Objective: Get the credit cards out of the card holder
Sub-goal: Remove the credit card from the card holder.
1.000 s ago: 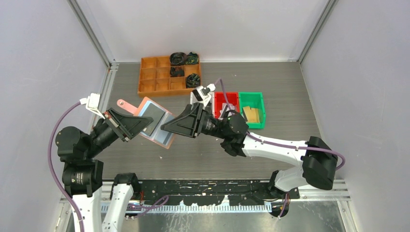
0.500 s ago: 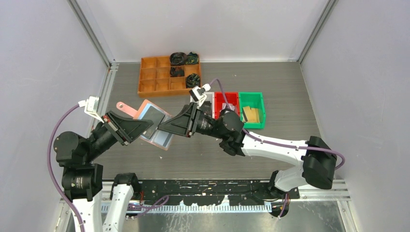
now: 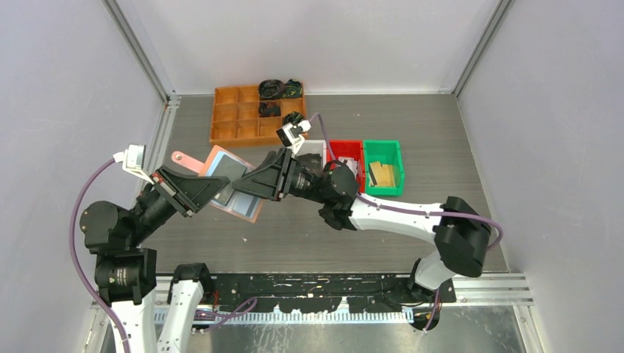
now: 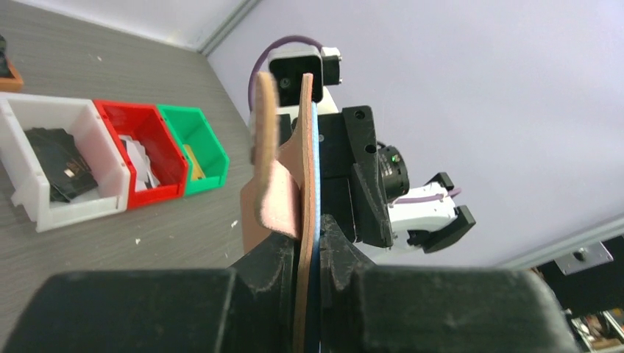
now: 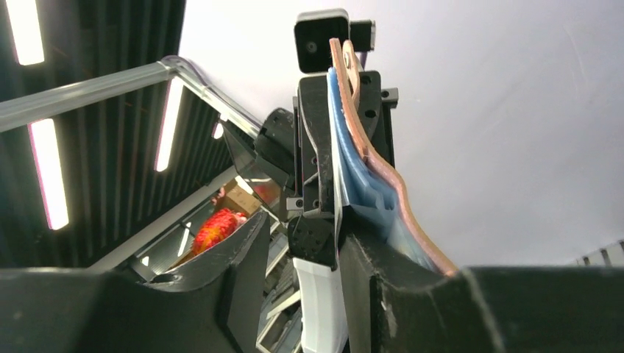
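the wallet hangs open above the table, left of centre, with a dark card in its pocket. the left gripper is clamped on its left edge. the right gripper sits at its right edge, jaws partly apart, gripping nothing i can make out.

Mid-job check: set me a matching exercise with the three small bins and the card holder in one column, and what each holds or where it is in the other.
Things
1. white bin
2. red bin
3. green bin
4. card holder

States
A. holds a tan-yellow card
B. clamped in the left gripper
C. holds dark cards
D. holds whitish cards

Pairs: 1-C, 2-D, 3-A, 4-B
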Controlling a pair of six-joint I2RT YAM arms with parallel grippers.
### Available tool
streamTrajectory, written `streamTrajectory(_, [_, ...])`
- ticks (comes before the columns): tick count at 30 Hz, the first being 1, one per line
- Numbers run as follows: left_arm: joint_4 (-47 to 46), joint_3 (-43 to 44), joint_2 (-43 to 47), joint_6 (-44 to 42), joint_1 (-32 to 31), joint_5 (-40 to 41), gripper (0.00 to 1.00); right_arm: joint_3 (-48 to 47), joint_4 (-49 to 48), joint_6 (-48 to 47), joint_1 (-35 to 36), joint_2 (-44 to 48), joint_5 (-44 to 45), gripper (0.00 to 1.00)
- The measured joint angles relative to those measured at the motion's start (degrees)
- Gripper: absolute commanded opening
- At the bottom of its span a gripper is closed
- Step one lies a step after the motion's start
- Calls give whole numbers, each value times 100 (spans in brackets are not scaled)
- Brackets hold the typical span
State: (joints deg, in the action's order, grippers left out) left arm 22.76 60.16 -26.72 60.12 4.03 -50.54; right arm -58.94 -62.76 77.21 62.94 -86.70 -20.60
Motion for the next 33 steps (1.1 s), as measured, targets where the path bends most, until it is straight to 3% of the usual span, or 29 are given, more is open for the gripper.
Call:
streamTrajectory(5, [-131,0,-2,111,48,214,14,-138,-767,334,-39,-463,-2,41])
streamTrajectory(11, [-234,-28,9,240,39,118,24,-140,-1014,356,33,-498,103,45])
streamTrajectory(19, [-262,-151,63,332,22,63,25,-192,-1174,280,155,-710,330,20])
streamTrajectory(27, [-142,-149,59,361,13,39,27,-4,-1320,269,219,-706,527,18])
streamTrajectory(33, [11,-142,44,361,-26,-31,21,249,-1287,249,256,-529,643,18])
